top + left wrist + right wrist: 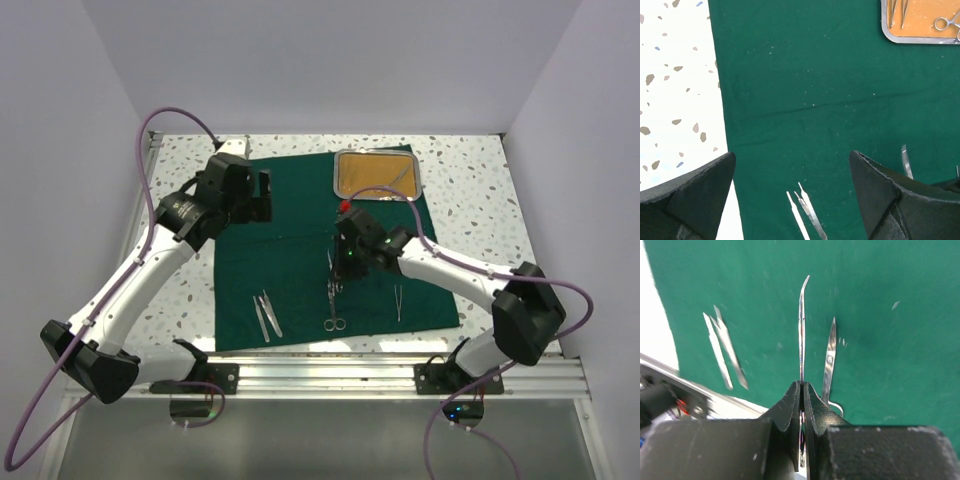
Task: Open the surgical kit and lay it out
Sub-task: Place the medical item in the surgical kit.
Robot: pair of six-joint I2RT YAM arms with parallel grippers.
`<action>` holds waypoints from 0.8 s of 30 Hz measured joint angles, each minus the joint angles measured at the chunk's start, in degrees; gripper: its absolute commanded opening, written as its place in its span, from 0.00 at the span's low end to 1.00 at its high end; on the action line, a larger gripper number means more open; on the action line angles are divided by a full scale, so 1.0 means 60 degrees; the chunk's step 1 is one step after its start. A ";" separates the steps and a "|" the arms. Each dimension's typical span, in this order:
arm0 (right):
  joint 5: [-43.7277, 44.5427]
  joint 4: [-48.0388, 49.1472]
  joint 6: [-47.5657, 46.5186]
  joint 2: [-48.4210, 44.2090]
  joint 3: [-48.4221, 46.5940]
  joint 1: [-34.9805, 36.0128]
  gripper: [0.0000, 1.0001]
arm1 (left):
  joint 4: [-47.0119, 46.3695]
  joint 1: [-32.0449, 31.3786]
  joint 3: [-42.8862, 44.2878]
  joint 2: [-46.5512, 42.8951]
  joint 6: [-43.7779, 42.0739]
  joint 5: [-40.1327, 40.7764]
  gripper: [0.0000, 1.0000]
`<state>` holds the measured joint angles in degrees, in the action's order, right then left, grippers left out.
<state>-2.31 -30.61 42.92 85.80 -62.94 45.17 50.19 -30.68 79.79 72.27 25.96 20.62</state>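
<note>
The dark green cloth (290,270) lies spread flat on the table. The steel tray (337,175) with tan-gold lining sits on the cloth's far right part, with a few silver instruments (945,22) still in it. My right gripper (802,385) is shut on a slim curved silver instrument (801,330), held just above the cloth beside scissors (829,355) lying there. Flat silver tweezers (722,347) lie to the left, and also show in the left wrist view (807,215). My left gripper (792,155) is open and empty above the cloth's left part.
One more thin instrument (398,300) lies on the cloth's near right. Speckled white tabletop (180,300) borders the cloth on the left. A metal rail (400,375) runs along the near edge. White walls enclose the table on three sides.
</note>
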 measured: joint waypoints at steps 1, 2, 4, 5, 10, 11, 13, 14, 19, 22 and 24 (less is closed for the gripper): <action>-0.0033 0.0149 0.0124 0.0095 0.0237 0.0157 0.00 | 0.0000 0.0004 0.0000 0.0000 0.0000 -0.0022 1.00; -0.0036 0.0346 0.0222 0.0215 0.0401 0.0266 0.00 | 0.0000 0.0004 0.0000 0.0000 0.0004 -0.0058 1.00; -0.0040 0.0816 0.0397 0.0503 0.0601 0.0390 0.00 | 0.0000 0.0004 0.0000 0.0000 0.0007 -0.0117 1.00; -0.0040 0.0994 0.0459 0.0648 0.0652 0.0404 0.00 | 0.0000 0.0004 0.0000 0.0000 0.0007 -0.0135 1.00; 0.0011 0.1537 0.0659 0.1031 0.0882 0.0474 0.00 | 0.0004 0.0004 0.0000 -0.0004 0.0007 -0.0153 0.99; 0.0025 0.1574 0.0670 0.1027 0.0947 0.0503 0.00 | 0.0004 0.0007 0.0000 -0.0011 0.0007 -0.0153 1.00; 0.0044 0.1668 0.0703 0.1027 0.1147 0.0601 0.00 | 0.0004 0.0007 -0.0004 -0.0018 0.0007 -0.0153 1.00; 0.0047 0.1683 0.0714 0.1013 0.1275 0.0637 0.00 | 0.0004 0.0007 -0.0018 -0.0022 0.0007 -0.0153 1.00; 0.0058 0.1453 0.0769 0.0845 0.1749 0.0812 0.00 | -0.0025 0.0007 -0.0200 -0.0047 0.0011 -0.0178 1.00; 0.0102 0.1268 0.0769 0.0678 0.1749 0.0889 0.00 | -0.0066 0.0007 -0.0215 -0.0036 0.0011 -0.0229 1.00; 0.0153 0.1137 0.0765 0.0561 0.1734 0.0929 0.22 | -0.0135 0.0007 -0.0215 -0.0015 0.0011 -0.0270 1.00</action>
<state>-1.39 -23.79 47.51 89.17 -52.53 50.74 49.39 -30.63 78.50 72.18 26.02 19.00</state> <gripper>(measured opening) 0.055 0.994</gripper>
